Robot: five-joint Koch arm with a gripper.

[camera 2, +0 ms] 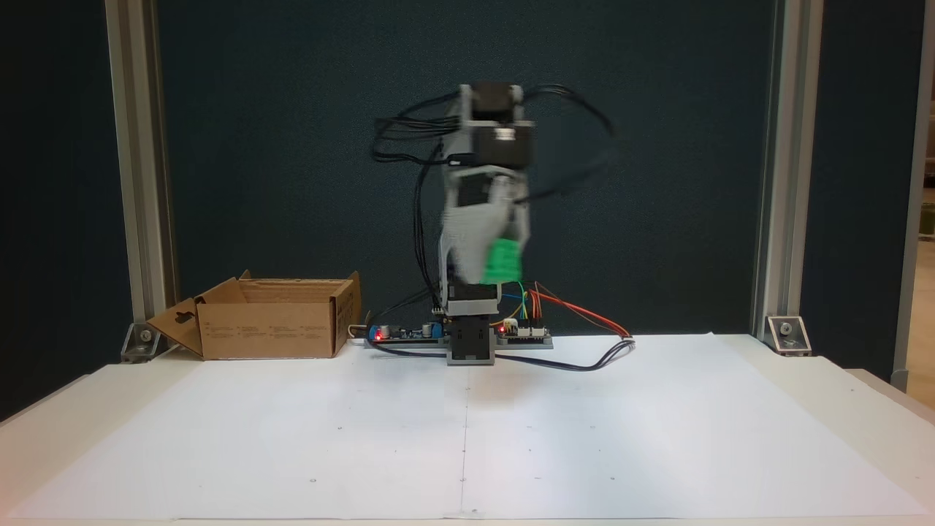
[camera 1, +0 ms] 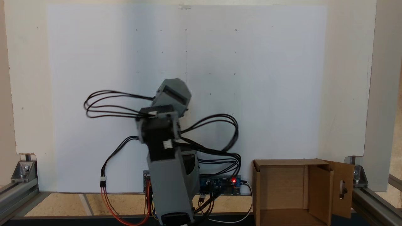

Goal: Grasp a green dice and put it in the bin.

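In a fixed view the green dice (camera 2: pixel 503 261) hangs high above the table, blurred, held between the grey fingers of my gripper (camera 2: pixel 497 264), which is shut on it. The arm stands nearly upright over its base. The bin (camera 2: pixel 272 319), a brown cardboard box with open flaps, sits at the left of that view, well apart from the gripper. In the other fixed view, seen from above, the bin (camera 1: pixel 282 191) lies at the bottom right, its flap with a slot hole (camera 1: pixel 343 188) folded out; there the arm's grey links hide the dice.
A white paper sheet (camera 2: pixel 467 438) covers the table. The arm's base, circuit board (camera 2: pixel 409 334) and loose cables (camera 2: pixel 584 351) lie along the back edge. Aluminium frame posts (camera 2: pixel 139 183) stand at both back corners.
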